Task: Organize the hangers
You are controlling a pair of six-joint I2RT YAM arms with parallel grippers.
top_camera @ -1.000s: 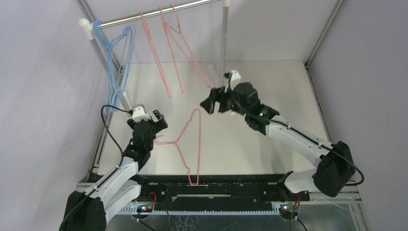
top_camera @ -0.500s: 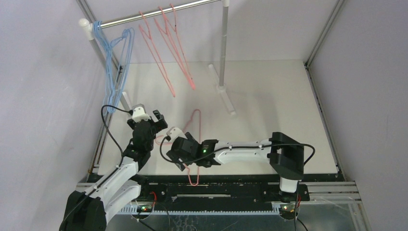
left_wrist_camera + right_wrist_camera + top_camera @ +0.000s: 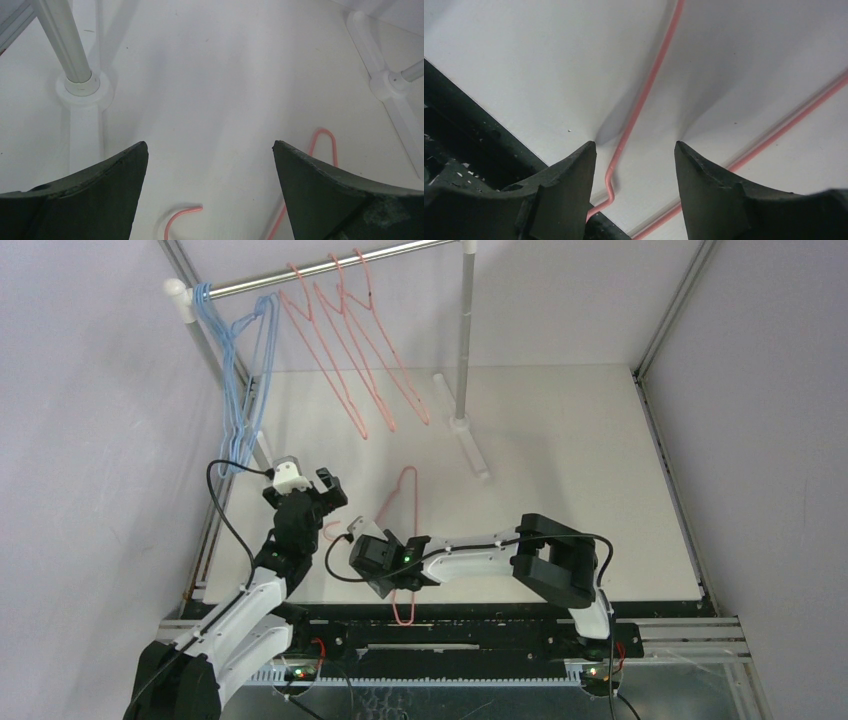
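Nearest to the arm bases, the right gripper (image 3: 634, 147) is low over the table (image 3: 560, 440), close to its near edge. Its jaws are partly apart, with one wire of the pink hanger (image 3: 644, 95) running between them. The wire passes close to one fingertip but it is not clamped. Only the right wrist view shows this, because from above the gripper body hides its own fingers. The top view shows instead that this hanger lies flat on the table between the two arms. Just to the left, the left gripper (image 3: 210, 145) hangs above the table with jaws fully wide and nothing in them. Its wrist view shows the hanger's hook and its rounded corner below, and also the two post bases (image 3: 82, 87) of the rail stand. Farther back, the silver rail (image 3: 330, 265) carries the blue hangers (image 3: 240, 390) at its left end and the other pink hangers (image 3: 350, 350) near the middle. One second ago the right arm was stretched far out beside those hanging pink hangers with wider jaws. Now it is folded back over the lying hanger, and the hanging ones are spread out more. The left arm has not moved.
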